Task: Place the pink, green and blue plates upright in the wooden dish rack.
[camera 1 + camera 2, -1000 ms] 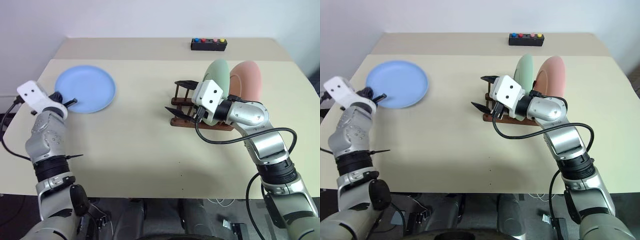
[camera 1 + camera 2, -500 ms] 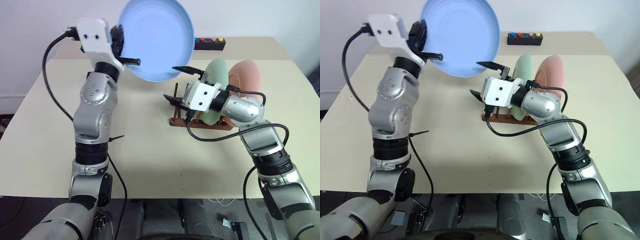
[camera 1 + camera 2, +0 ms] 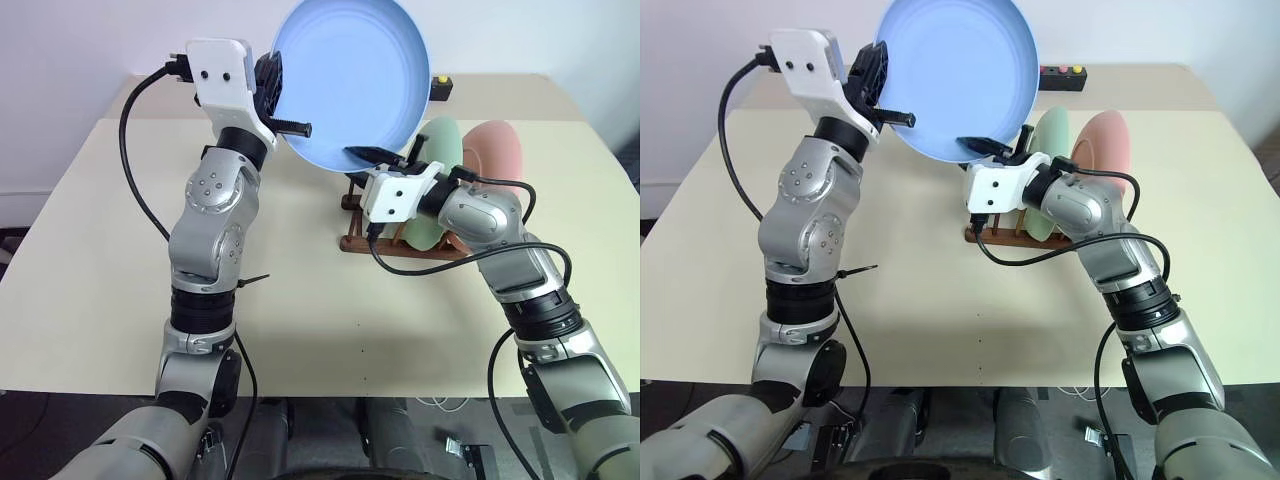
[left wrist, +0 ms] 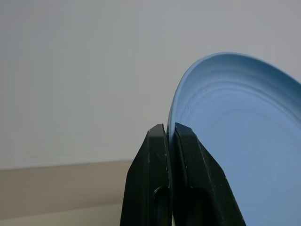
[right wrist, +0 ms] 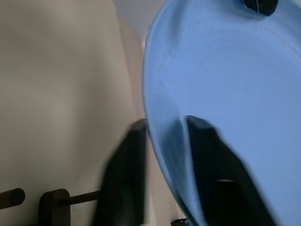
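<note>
Head views: a round, shallow blue plastic plate (image 3: 350,75) is held in the air at the upper centre of the frame, tilted nearly upright with its concave face toward the camera, above a beige rectangular table (image 3: 300,290). The left gripper (image 3: 290,127), at upper left of centre, pinches the plate's left rim; in the left wrist view its two black fingers (image 4: 153,188) are pressed together with the thin blue rim between them. The right gripper (image 3: 380,155), at centre frame, meets the plate's lower rim; in the right wrist view one black finger (image 5: 124,183) lies behind the rim and the other across the plate's concave face, and the jaws are still closing on the plate. Thus only the left gripper grasps the plate yet. Just right of centre, partly hidden behind the right gripper, the small dark brown wooden dish rack (image 3: 355,240) with upright pegs rests on the table. A pale green round plate (image 3: 440,150) stands upright in the rack, and a pink round plate (image 3: 495,160) stands upright just to its right. A black box with coloured buttons (image 3: 1065,77) lies at the table's far edge, partly hidden by the blue plate.
</note>
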Controlling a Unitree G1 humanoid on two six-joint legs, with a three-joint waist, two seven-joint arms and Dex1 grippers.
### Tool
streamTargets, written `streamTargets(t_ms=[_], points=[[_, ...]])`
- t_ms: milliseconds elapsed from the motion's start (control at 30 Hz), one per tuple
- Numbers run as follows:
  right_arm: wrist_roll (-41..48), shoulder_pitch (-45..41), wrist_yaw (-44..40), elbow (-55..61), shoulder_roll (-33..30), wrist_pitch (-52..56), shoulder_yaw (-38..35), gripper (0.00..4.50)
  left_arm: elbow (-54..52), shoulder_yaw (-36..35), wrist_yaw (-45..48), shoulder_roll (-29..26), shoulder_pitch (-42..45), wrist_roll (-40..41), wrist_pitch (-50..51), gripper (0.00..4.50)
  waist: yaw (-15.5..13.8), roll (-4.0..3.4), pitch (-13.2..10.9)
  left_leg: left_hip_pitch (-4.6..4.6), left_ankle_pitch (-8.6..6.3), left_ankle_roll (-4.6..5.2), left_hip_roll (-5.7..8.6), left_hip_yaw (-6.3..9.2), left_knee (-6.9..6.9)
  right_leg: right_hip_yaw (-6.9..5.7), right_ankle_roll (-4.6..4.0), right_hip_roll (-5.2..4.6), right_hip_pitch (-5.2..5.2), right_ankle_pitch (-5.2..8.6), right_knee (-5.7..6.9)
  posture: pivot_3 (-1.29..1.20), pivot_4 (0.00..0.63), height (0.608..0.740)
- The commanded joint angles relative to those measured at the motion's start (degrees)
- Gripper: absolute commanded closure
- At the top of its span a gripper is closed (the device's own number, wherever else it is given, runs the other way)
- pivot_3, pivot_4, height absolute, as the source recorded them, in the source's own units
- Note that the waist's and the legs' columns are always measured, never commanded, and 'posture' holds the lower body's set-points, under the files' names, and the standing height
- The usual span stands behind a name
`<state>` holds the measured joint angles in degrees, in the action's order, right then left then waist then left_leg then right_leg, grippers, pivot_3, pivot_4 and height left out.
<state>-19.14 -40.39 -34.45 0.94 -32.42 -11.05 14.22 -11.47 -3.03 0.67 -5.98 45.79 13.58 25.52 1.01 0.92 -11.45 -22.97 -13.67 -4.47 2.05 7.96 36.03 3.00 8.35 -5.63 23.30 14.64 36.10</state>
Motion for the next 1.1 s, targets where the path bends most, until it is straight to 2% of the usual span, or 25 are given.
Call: streamTargets(t_ms=[33,100,233,267,433,667,800,933,1100], points=[[0.39,-0.70,0.80,1.08,0.37,-0.93,-1.21,4.45,-2.19,-0.67,0.18,0.13,0.56,0.25,-0.03,4.50,-0.03,-0.01,-0.01,0.00,0.00,0.00,0.00,0.00,0.00,0.00,0.00,0.00,0.00,0.00,0.01,0.00,0.150,0.740],[0.31,-0.70,0.83,0.99,0.38,-1.18,-1.15,4.45,-2.32,-0.73,0.37,0.32,0.54,0.47,0.14,4.50,-0.05,-0.01,-0.01,0.00,0.00,0.00,0.00,0.00,0.01,0.00,0.00,0.00,-0.01,0.00,0.00,0.00,0.150,0.740],[-0.35,-0.81,1.34,1.11,0.51,-1.87,-0.99,4.50,-2.84,-2.60,0.37,1.96,0.68,3.38,0.30,3.21,-0.09,-0.01,-0.01,0.00,0.00,0.00,0.00,0.01,0.02,0.00,0.00,0.00,-0.02,0.00,0.01,0.00,0.150,0.740],[-0.71,-0.88,1.74,1.18,0.52,-2.11,-1.04,4.50,-3.04,-4.33,-0.14,2.90,1.17,5.30,0.04,2.60,-0.10,-0.01,-0.01,-0.01,0.00,0.00,0.01,0.00,0.03,0.00,0.00,0.00,-0.02,0.00,0.00,0.00,0.150,0.740],[-1.26,-1.12,2.55,1.48,0.37,-3.11,-1.27,4.50,-4.10,-10.26,-1.55,4.68,3.65,10.78,-3.13,0.09,0.02,0.00,-0.01,0.00,0.03,-0.05,0.00,0.01,0.01,0.00,0.00,0.00,0.00,0.00,0.01,0.00,0.150,0.740],[2.04,-3.34,2.14,3.94,1.41,-1.68,-3.27,4.50,-0.35,-16.99,-4.17,-1.34,5.54,9.10,-9.34,0.04,0.07,0.00,-0.01,0.01,0.12,-0.21,0.00,0.00,0.01,0.00,0.00,0.00,-0.01,0.00,0.00,0.00,0.150,0.740],[16.68,-4.83,-0.62,9.70,6.30,8.22,-7.99,4.50,4.65,-18.54,-2.44,-7.62,2.41,6.32,-11.66,0.04,0.19,-0.01,-0.01,0.01,0.12,-0.20,0.00,0.01,0.01,0.00,0.00,0.01,0.00,0.00,0.04,0.00,0.150,0.740],[26.47,-5.58,-2.98,14.53,7.79,16.96,-11.00,4.50,8.17,-19.35,-1.17,-9.30,-0.55,6.49,-13.21,0.04,-0.26,0.01,0.00,-0.02,0.10,-0.16,0.01,0.07,0.05,-0.02,0.00,0.01,-0.02,-0.01,0.02,0.00,0.150,0.740],[47.92,-4.67,-1.12,22.42,11.36,35.08,-17.60,4.50,10.27,-13.43,8.55,-10.69,-10.04,6.36,-11.97,0.04,-0.10,-0.01,0.01,0.00,0.01,0.00,0.01,0.09,0.03,-0.02,-0.03,0.01,-0.02,-0.02,0.10,0.00,0.150,0.740]])
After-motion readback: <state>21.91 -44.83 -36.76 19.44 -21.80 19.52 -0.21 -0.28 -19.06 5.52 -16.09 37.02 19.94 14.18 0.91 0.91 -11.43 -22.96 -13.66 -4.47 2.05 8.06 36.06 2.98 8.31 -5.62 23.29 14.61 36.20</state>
